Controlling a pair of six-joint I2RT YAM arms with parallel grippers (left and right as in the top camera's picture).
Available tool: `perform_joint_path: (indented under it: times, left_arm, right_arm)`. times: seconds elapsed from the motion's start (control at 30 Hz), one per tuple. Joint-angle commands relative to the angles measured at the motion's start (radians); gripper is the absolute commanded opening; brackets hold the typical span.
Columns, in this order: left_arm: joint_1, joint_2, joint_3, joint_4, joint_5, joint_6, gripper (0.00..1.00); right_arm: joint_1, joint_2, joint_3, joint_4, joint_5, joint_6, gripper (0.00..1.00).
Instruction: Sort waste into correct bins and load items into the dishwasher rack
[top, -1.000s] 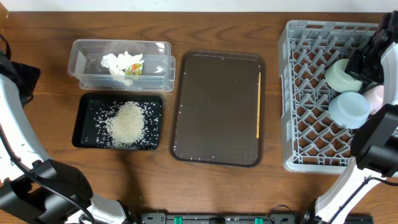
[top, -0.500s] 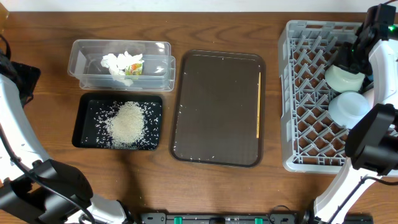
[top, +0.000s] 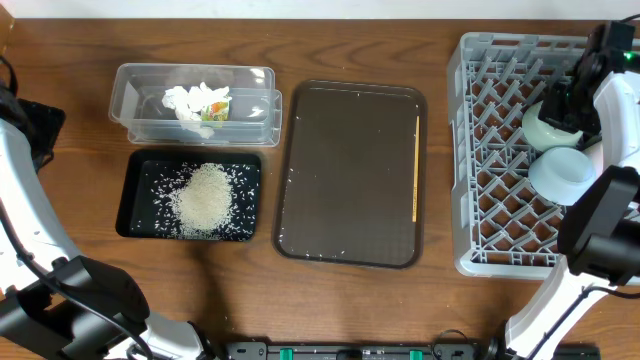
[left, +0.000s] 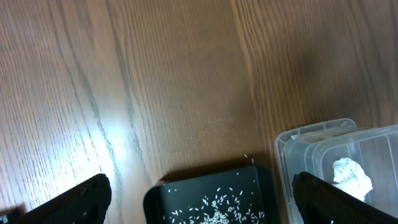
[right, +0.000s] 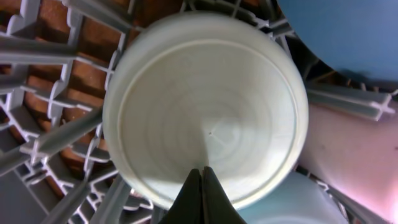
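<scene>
The right arm has stayed over the rack (top: 500, 200), and the right gripper (right: 202, 183) has come to hang straight over the upturned mint bowl (right: 205, 106), its fingers pressed together on nothing. The bowls have not shifted and the left side is unchanged. This suggests the bowl has been set down and let go, so loading is nearly done. Around that gripper, inside the rack, there are two bowls, the mint one beneath it and the light blue bowl (top: 560, 175) just beside. One pink cup (right: 348, 155) sits to one side of them, and one dark plate (right: 348, 31) shows at the edge of the wrist view. One stick (top: 415, 165) lies well away from it on the brown tray (top: 350, 175), probably the last item to fetch. The left gripper (left: 200, 186) is spread wide and empty above the bare table left of the two bins. The black tray (top: 135, 190) beside it carries the one rice heap (top: 205, 198), and the tub (top: 130, 95) alongside holds the one tissue wad (top: 197, 102).
</scene>
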Motion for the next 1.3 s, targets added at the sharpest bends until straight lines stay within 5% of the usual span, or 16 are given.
perform_joint_path:
  times: [0.0,0.4,0.87,1.27]
  left_arm:
    - [0.004,0.005,0.002,-0.003,-0.006,0.003,0.95]
    - [0.004,0.005,0.002,-0.003,-0.006,0.003,0.95]
    - [0.004,0.005,0.002,-0.003,-0.006,0.002,0.95]
    - [0.004,0.005,0.002,-0.003,-0.006,0.003,0.95]
  right_arm:
    - [-0.004,-0.135,-0.002,-0.005,0.008,0.026,0.01]
    - [-0.003,-0.313,-0.044,-0.23,0.048,0.17,0.01]
    - [-0.06,-0.313,-0.47,0.013,0.101,0.265,0.01]
    - [-0.067,-0.444,-0.484,0.046,0.035,0.248,0.01]
